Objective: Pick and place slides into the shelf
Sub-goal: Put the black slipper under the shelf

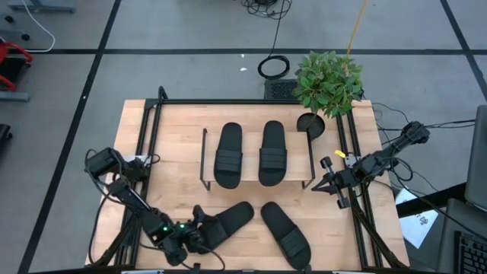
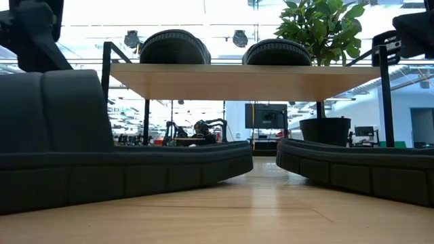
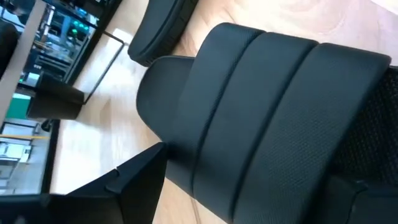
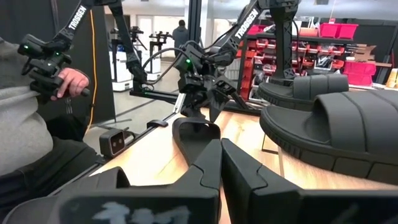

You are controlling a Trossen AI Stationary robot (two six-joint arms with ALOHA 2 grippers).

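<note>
Two black slides point(image 1: 228, 154) point(image 1: 272, 152) lie side by side on top of the low wooden shelf point(image 1: 257, 122), soles down. Two more rest on the tabletop in front of it, a left one point(image 1: 230, 221) and a right one point(image 1: 285, 229). My left gripper point(image 1: 199, 227) is open at the near end of the left table slide. In the left wrist view its fingers stand on either side of the ribbed strap point(image 3: 261, 106). My right gripper point(image 1: 329, 185) waits, shut, beside the shelf's right end, touching nothing. My left gripper point(image 3: 249, 168) straddles the strap of the left table slide, one finger point(image 3: 124, 183) beside the sole's edge and the other point(image 3: 367, 199) on the strap's far side. The slide lies flat on the table. Whether the fingers touch it, I cannot tell.
A potted plant point(image 1: 329, 80) stands at the table's far right corner. Black metal frames point(image 1: 144, 144) run along both table sides. In the right wrist view a person point(image 4: 37, 124) sits beyond the table's left side, holding a controller. Bare wood lies between the two table slides.
</note>
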